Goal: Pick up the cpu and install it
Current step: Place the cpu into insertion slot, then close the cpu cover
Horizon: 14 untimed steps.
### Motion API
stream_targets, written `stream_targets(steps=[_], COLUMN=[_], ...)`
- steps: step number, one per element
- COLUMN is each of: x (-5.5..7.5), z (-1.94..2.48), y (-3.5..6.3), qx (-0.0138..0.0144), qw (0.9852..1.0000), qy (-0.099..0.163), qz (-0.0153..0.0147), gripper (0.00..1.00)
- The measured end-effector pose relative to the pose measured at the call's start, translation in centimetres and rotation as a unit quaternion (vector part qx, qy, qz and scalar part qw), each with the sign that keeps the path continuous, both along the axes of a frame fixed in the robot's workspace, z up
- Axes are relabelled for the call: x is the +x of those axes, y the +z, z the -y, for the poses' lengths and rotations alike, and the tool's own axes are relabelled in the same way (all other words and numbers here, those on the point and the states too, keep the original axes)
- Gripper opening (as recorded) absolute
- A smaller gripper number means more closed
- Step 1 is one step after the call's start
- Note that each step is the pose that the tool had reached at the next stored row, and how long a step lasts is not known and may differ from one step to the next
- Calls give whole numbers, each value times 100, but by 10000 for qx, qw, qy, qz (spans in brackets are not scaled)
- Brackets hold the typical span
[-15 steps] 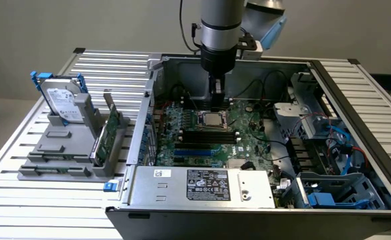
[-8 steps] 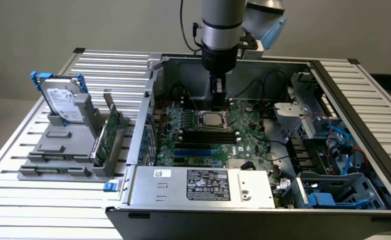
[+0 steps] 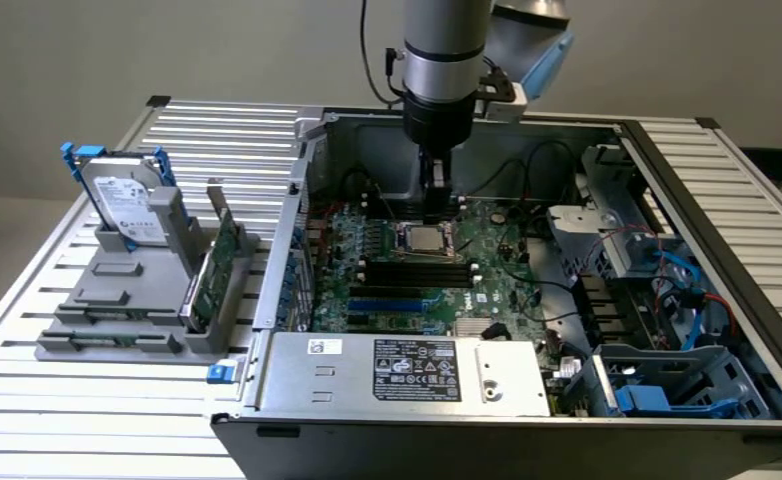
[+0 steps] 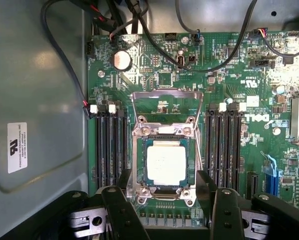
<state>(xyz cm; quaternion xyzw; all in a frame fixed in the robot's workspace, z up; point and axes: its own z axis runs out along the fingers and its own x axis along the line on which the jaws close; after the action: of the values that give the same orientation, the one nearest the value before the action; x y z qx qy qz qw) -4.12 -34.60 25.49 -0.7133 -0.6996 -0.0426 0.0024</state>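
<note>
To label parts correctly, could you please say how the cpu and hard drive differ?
The cpu lies flat in its socket inside the case; the hard drive stands upright in a rack outside. The cpu is small and square; the hard drive larger, white-labelled. Both look silvery.

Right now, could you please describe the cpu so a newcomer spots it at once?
Look inside the open computer case, at the green motherboard. The cpu lies in the metal socket frame between black memory slots: the only smooth silvery square there.
</note>
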Motion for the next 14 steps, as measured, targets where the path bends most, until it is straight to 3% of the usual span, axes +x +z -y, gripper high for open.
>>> stream_targets(steps=[14], x=[-98], z=[19], y=[-278], qx=[-1], qw=[10000], qy=[0], qz=[13], gripper=[63])
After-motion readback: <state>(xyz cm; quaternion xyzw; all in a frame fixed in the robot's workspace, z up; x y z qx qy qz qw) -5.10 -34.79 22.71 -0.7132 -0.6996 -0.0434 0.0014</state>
